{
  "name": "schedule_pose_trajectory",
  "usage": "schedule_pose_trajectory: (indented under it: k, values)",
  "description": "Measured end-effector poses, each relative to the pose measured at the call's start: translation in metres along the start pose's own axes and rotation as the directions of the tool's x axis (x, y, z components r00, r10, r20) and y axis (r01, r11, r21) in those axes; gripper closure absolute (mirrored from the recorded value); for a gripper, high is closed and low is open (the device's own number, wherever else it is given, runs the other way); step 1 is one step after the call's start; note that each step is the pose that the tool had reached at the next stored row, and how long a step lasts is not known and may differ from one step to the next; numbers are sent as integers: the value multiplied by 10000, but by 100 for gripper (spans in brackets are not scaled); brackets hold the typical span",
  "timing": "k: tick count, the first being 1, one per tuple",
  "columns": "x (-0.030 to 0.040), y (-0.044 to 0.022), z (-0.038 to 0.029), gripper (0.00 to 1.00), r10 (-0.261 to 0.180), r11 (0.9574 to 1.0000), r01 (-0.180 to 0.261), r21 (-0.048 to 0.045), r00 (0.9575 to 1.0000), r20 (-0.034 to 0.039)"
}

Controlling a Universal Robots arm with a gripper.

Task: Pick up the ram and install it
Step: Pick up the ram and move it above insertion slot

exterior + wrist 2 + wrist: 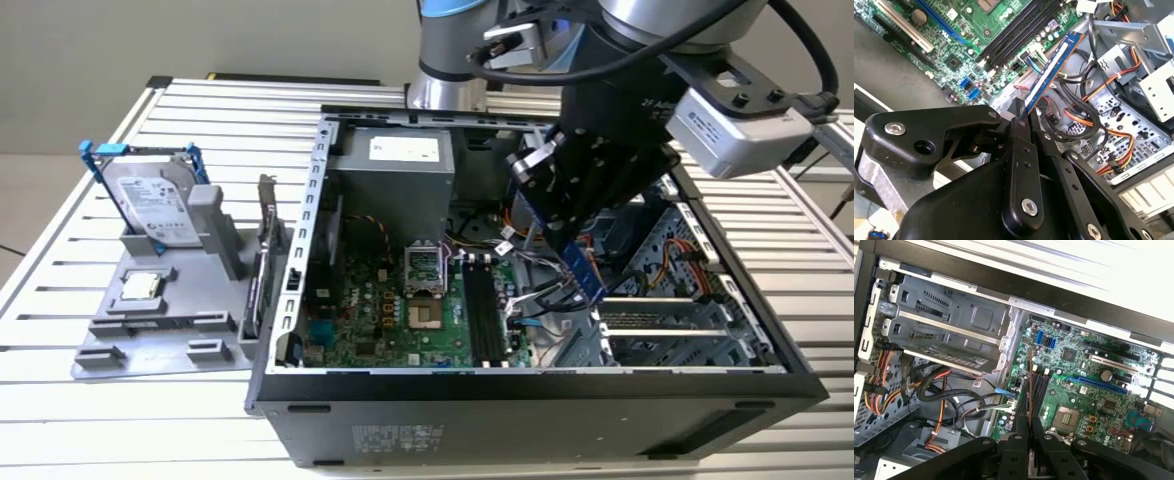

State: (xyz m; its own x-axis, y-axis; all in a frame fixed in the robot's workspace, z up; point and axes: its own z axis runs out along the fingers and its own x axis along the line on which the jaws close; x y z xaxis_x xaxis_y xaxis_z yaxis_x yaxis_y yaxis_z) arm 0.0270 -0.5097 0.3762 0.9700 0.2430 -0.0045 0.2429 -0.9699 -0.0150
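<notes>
My gripper [571, 232] is shut on the ram [583, 272], a slim blue-green stick that hangs inside the open computer case [534, 395], to the exterior view's right of the motherboard [387, 310]. The black memory slots [483, 315] lie just beside and below the stick's lower end. In the second wrist view the ram [1050, 67] reaches from the fingertips [1020, 117] toward the slots [1014, 35], above loose cables. In the first wrist view the ram [1030, 385] shows edge-on, a thin line over the slots [1041, 390], clamped between the gripper [1030, 432] fingers.
On the exterior view's left, a grey holder [160, 325] carries a silver hard drive in a blue frame [154, 205] and a card with a metal bracket [267, 260]. Cables [1089, 115] and a drive cage [954, 325] crowd the case beside the ram. The power supply [394, 165] sits at the back.
</notes>
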Motion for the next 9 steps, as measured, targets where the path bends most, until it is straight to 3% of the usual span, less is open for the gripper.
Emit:
schedule_pose_trajectory:
  k: [9]
  values:
    - [0, 0, 0, 100, 851, 9964, -851, 5, 9964, -13]
